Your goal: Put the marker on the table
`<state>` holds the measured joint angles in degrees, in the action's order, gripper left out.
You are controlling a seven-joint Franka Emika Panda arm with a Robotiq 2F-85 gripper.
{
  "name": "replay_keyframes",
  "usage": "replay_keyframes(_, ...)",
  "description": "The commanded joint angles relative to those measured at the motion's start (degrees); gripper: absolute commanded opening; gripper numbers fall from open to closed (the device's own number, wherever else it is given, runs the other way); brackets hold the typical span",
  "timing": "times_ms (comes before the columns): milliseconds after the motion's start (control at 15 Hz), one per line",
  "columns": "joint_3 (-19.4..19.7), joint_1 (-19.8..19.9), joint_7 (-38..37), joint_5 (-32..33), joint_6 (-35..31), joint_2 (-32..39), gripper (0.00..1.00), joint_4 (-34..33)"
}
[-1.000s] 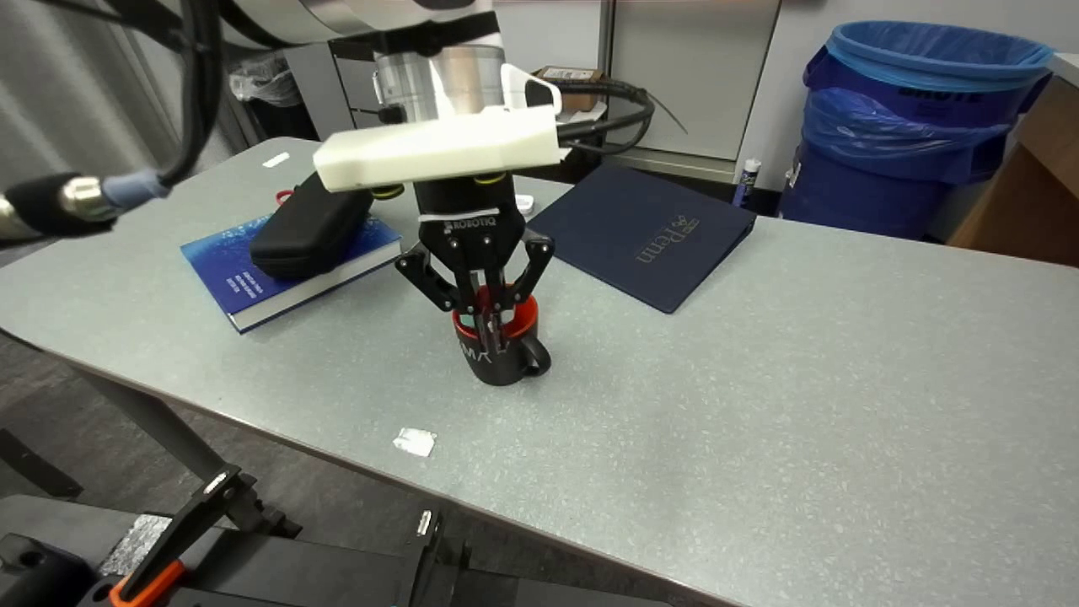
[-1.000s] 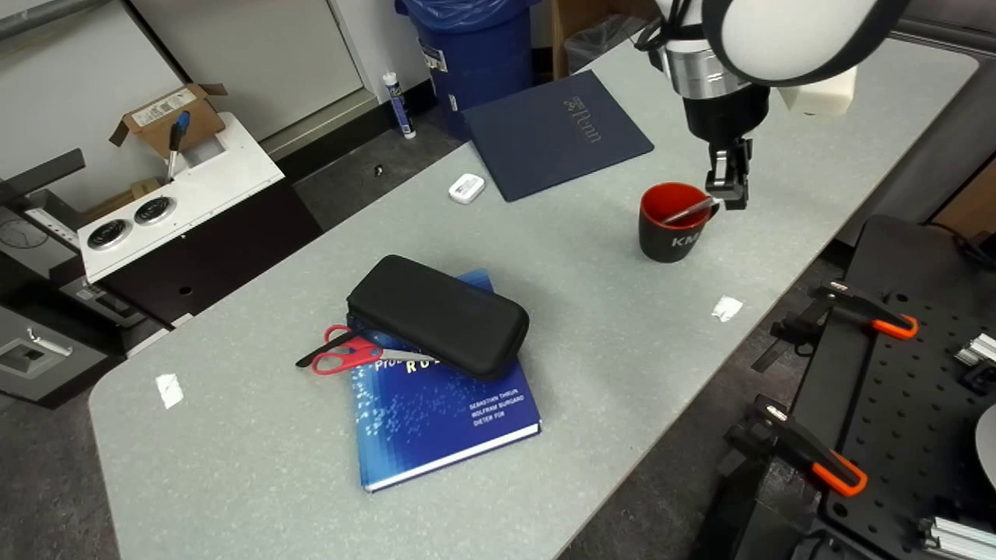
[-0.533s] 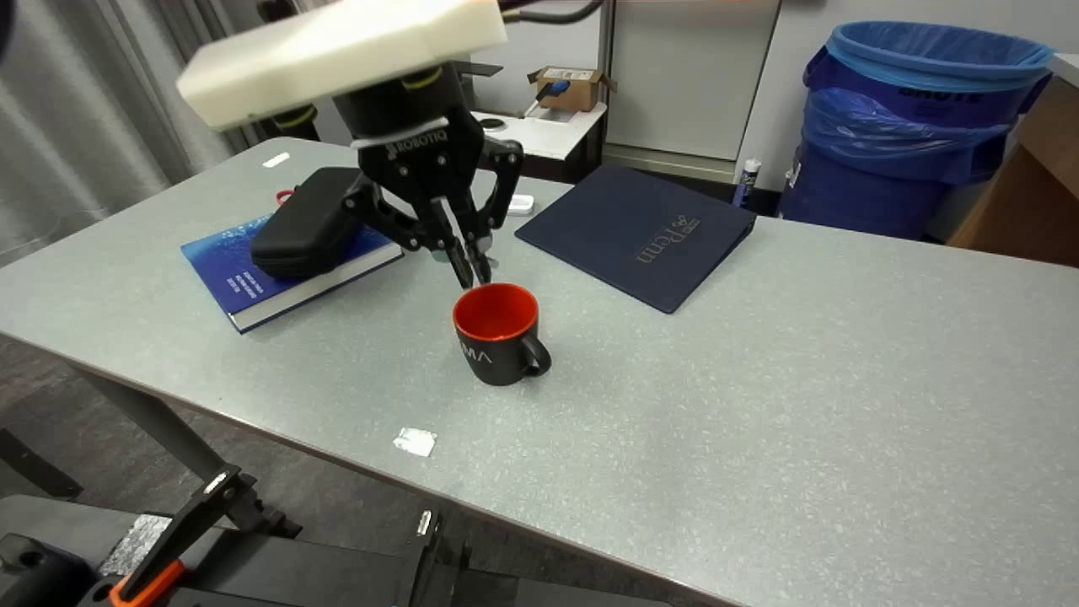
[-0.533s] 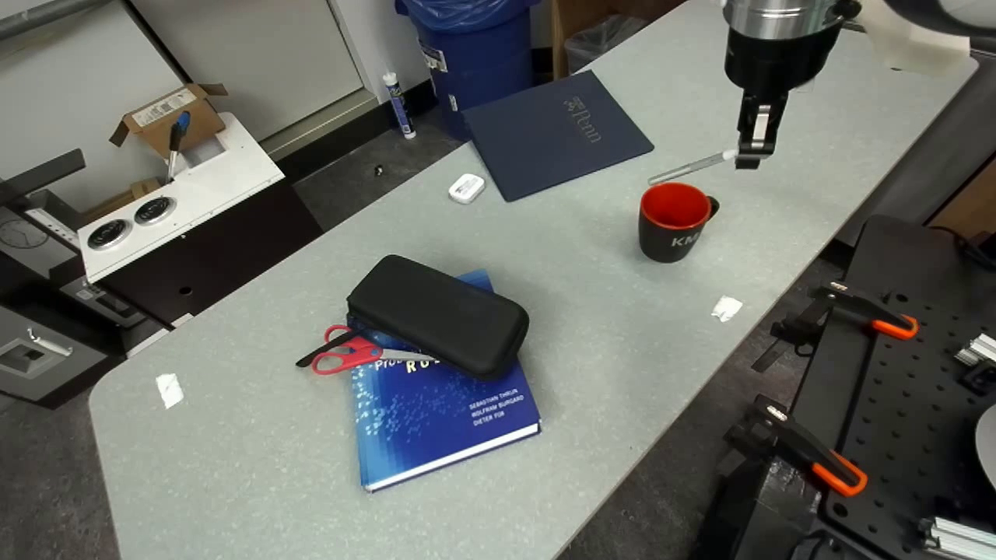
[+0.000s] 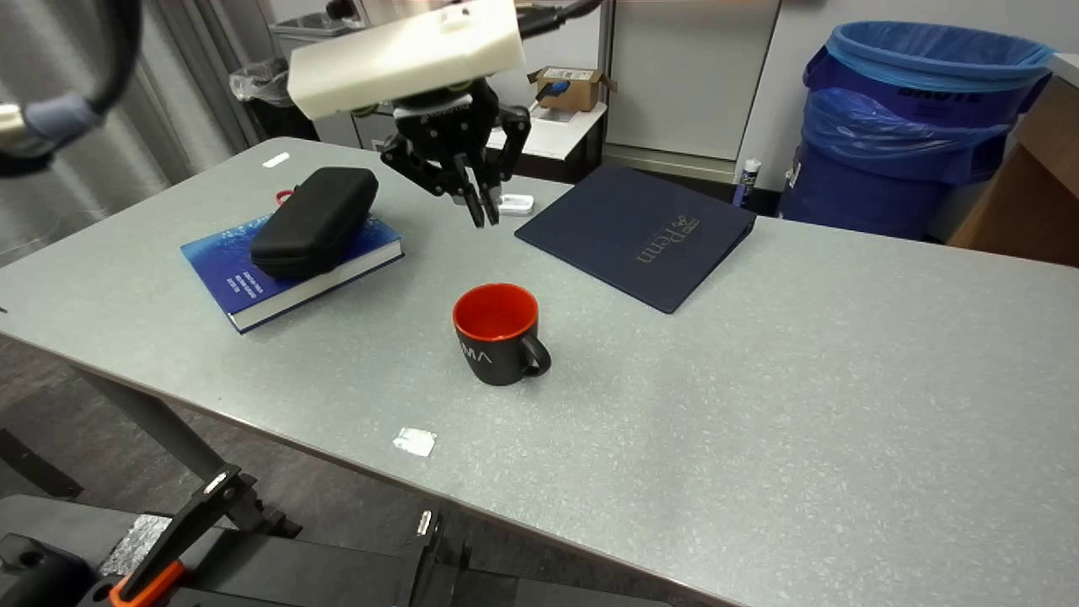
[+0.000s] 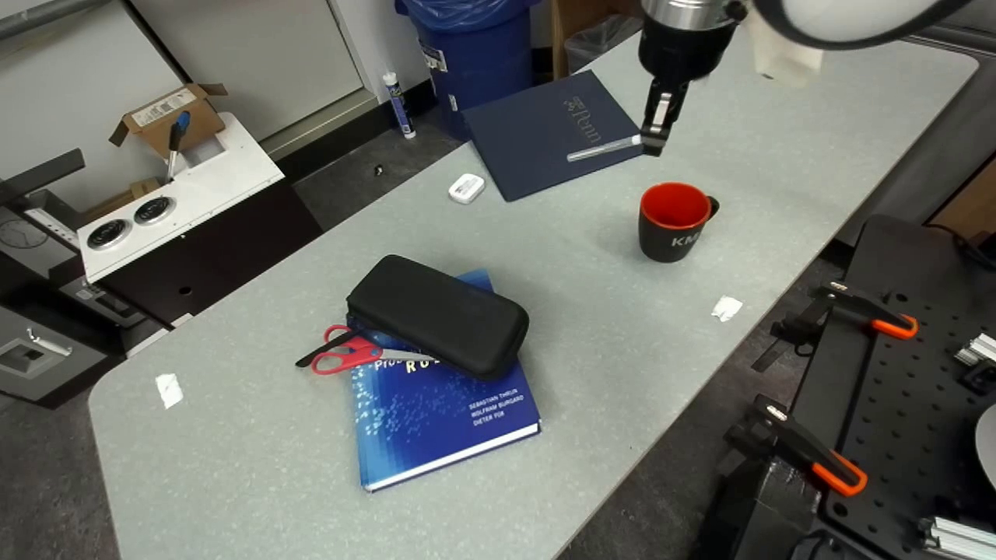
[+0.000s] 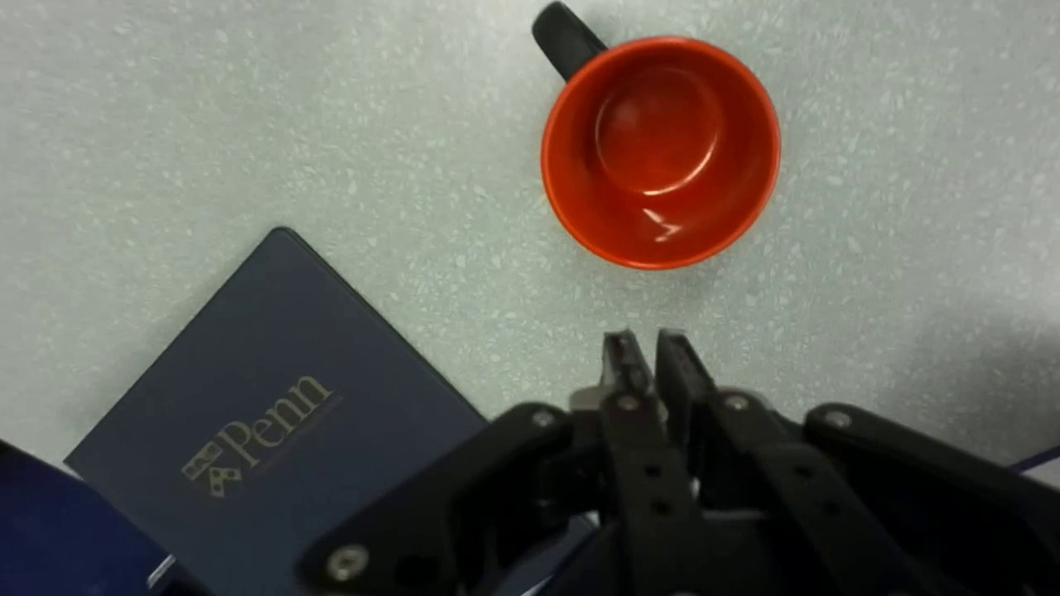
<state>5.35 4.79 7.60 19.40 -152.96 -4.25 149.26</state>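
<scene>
The marker [image 6: 603,148] is a thin, pale, see-through stick in an exterior view. My gripper [image 6: 654,148] is shut on one end of it and holds it nearly level in the air. In that view the marker overlaps the folder's near corner. In an exterior view my gripper [image 5: 485,221] is above the table, behind the mug; its fingers mostly hide the marker there. In the wrist view the gripper [image 7: 651,338] has a narrow gap between its fingertips, and the marker is largely hidden. The table [image 5: 759,405] has a pale grey-green top, also seen in the wrist view [image 7: 397,149].
A black mug with a red inside [image 5: 497,337] stands upright on the table. A dark blue folder [image 6: 537,148] and a small white case [image 6: 467,188] lie towards the back edge. A blue book [image 6: 436,435] carries a black case [image 6: 440,315] and red scissors [image 6: 350,356].
A second ago the marker's end was inside the mug. My gripper has lifted it out, then carried it back, away from the mug towards the folder. The mug has not moved.
</scene>
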Motion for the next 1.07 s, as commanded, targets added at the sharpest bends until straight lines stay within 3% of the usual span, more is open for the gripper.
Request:
replay_keyframes(0, -1.44, -1.65, 4.73, -10.33, -0.54, 14.54, 0.03, -10.40)
replay_keyframes(200, -4.61, -1.18, 6.77, -15.23, 0.89, 24.00, 0.03, -17.87)
replay_keyframes(467, -5.80, -2.03, 4.87, -12.97, 2.97, 32.74, 0.03, -25.45)
replay_keyframes(533, -6.12, -1.95, 5.07, -13.02, 3.41, 33.98, 0.33, -26.66)
replay_keyframes(667, -6.14, -2.22, 4.78, -12.50, 4.05, 35.06, 0.42, -27.78)
replay_keyframes(1000, -6.65, -2.00, 5.73, -12.20, 5.84, 30.90, 0.79, -24.71)
